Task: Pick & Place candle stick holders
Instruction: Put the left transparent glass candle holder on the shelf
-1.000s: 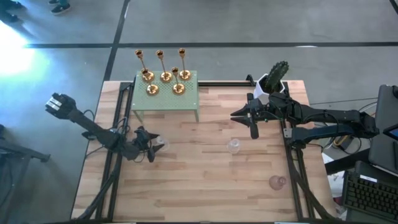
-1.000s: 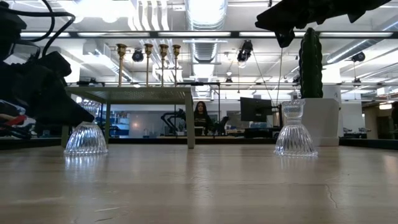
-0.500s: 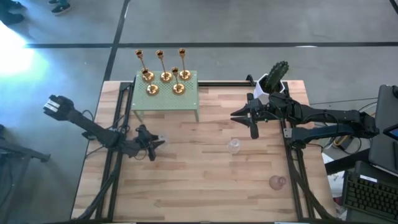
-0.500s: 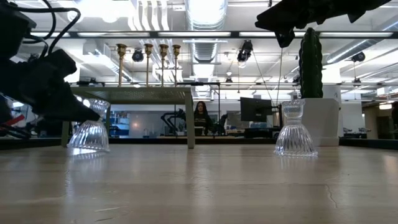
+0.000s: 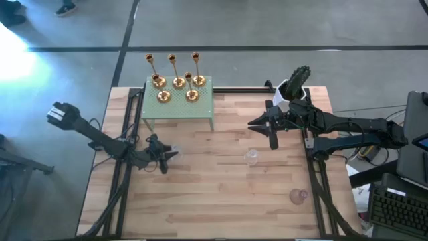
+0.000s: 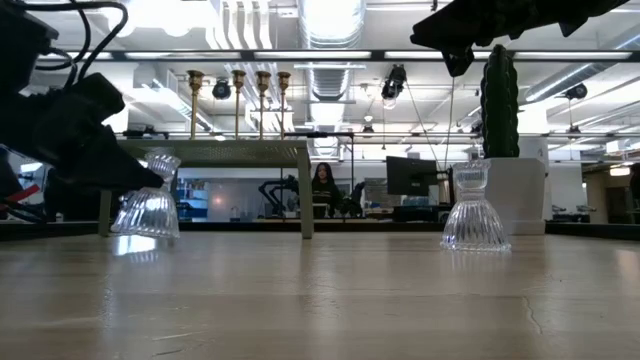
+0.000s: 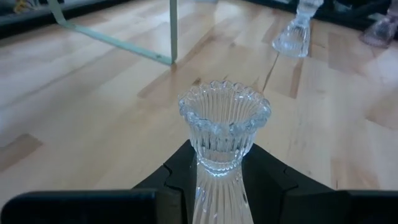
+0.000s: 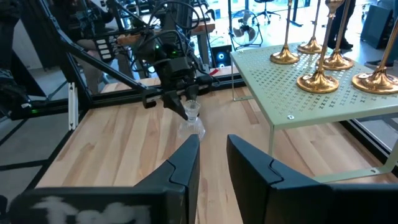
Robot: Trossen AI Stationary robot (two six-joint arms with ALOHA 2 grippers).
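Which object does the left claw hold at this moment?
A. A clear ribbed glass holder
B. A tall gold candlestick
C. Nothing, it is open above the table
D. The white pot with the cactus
A: in the left wrist view the left claw is shut on the stem of the clear ribbed glass holder, which the low view shows tilted off the table.

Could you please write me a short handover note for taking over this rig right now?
Left tool: shut on a clear glass holder, tilted and lifted at the table's left.
Right tool: empty, fingers apart, hovering at the right near the cactus pot.
Done: five gold candlesticks stand on the green stand.
Left: the held holder, a second clear holder mid-table, and a pinkish holder near the front right.
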